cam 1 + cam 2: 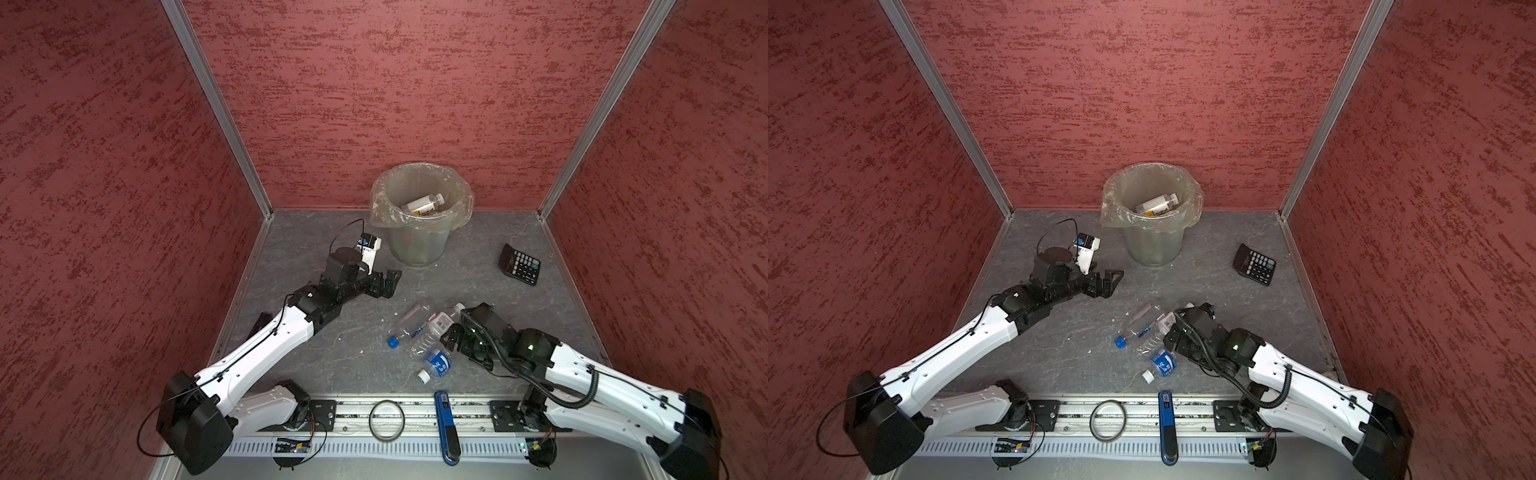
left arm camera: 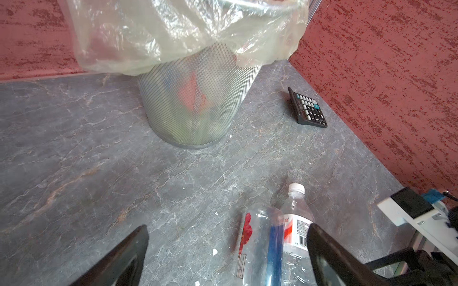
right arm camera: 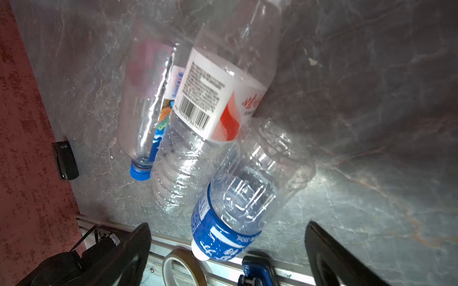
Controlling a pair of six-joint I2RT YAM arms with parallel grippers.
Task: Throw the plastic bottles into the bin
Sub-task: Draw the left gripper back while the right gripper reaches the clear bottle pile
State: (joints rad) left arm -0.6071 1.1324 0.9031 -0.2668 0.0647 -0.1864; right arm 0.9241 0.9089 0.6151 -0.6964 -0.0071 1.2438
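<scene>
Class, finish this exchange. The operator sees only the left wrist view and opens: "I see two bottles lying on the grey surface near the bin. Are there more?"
Observer: Yes, a third. A blue-label bottle with a white cap lies beside them, out of your frame.
Operator: Where is the right gripper?
Observer: The right gripper is open close by that bottle, gripping nothing.
Operator: Anything on top inside the bin?
Observer: A white-capped bottle lies on top inside the bin.

Surface (image 1: pixel 332 365): grey, veined marble pattern. Bin (image 1: pixel 419 249) — grey mesh, clear liner. Bottle (image 1: pixel 438 365) nearest the right hand (image 3: pixel 228 224) — blue label, white cap.
</scene>
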